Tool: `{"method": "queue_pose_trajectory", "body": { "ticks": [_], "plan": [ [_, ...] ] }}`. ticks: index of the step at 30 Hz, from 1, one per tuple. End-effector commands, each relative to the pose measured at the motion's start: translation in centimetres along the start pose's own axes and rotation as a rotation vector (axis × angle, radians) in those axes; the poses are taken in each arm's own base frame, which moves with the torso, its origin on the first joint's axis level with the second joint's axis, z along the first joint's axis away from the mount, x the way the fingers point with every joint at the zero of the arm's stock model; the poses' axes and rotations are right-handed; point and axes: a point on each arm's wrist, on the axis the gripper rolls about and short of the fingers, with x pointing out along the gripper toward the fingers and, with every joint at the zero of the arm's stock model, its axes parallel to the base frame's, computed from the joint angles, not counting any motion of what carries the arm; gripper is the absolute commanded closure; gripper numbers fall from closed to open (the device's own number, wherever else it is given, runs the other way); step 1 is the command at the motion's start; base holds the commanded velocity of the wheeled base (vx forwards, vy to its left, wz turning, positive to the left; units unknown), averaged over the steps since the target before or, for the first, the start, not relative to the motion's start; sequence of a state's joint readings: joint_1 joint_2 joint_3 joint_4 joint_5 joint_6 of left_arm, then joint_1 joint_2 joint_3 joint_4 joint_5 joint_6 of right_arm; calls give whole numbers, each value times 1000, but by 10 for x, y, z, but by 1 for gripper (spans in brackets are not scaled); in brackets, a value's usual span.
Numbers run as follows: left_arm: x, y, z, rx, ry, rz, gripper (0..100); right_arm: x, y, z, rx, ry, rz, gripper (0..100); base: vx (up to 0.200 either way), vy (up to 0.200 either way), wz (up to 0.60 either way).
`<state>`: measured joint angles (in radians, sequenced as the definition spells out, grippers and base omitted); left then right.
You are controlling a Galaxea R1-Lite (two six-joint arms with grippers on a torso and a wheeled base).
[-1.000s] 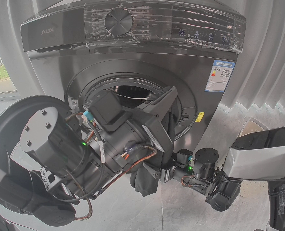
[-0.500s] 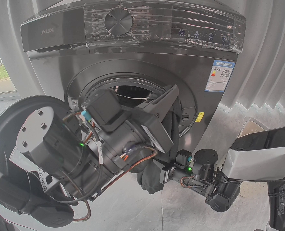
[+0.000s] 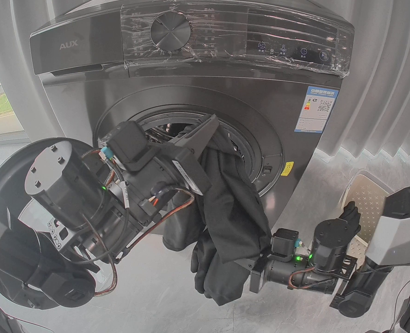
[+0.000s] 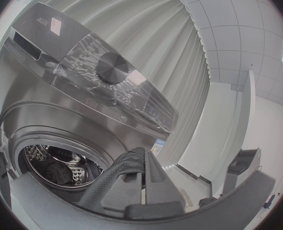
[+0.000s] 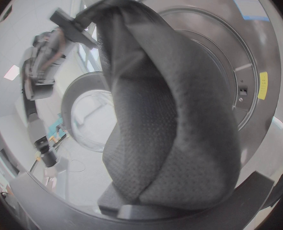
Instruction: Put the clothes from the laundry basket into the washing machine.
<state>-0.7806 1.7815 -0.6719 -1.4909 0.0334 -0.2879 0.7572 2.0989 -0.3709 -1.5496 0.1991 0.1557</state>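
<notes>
Left wrist view shows me a dark bundle point(image 4: 57, 171) inside the washing machine point(image 4: 84, 112); head view has my arm point(image 3: 75, 195) across it. Left gripper point(image 3: 208, 125) clamps the black garment point(image 3: 232, 200) at the mouth, hanging onto the right gripper point(image 3: 255, 276), which has just closed on it.

A laundry room: washing machine point(image 3: 191, 84) against pale pleated curtains point(image 3: 385, 93).

The drum opening point(image 4: 52, 163) is left free toward the open door point(image 3: 11, 172); its other side is blocked by the dark garment point(image 3: 228, 200) hung from the left gripper point(image 3: 209, 126)
</notes>
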Motion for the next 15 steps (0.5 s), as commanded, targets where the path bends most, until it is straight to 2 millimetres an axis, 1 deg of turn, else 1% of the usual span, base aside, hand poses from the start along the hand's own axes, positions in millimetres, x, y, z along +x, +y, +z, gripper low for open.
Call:
{"method": "queue_pose_trajectory", "body": {
  "ticks": [1,3,5,6,7,10,15],
  "plan": [
    [-1,16,-5,17,21,43,100,-38,14,23,-53,-48,79,100,0,0,0],
    [-1,17,-10,17,37,48,100,-46,15,24,-57,-46,97,100,0,0,0],
    [-1,20,-20,21,65,58,100,-54,17,23,-56,-38,110,100,0,0,0],
    [-1,21,-22,22,72,62,100,-55,18,23,-56,-37,114,100,0,0,0],
    [-1,23,-30,24,92,70,100,-56,19,23,-56,-34,117,100,0,0,0],
    [1,25,-43,34,110,73,100,-56,20,21,-58,-27,125,100,0,0,0],
    [3,33,-63,98,153,86,100,-55,24,21,-66,-26,149,100,0,0,0]
  ]
}}
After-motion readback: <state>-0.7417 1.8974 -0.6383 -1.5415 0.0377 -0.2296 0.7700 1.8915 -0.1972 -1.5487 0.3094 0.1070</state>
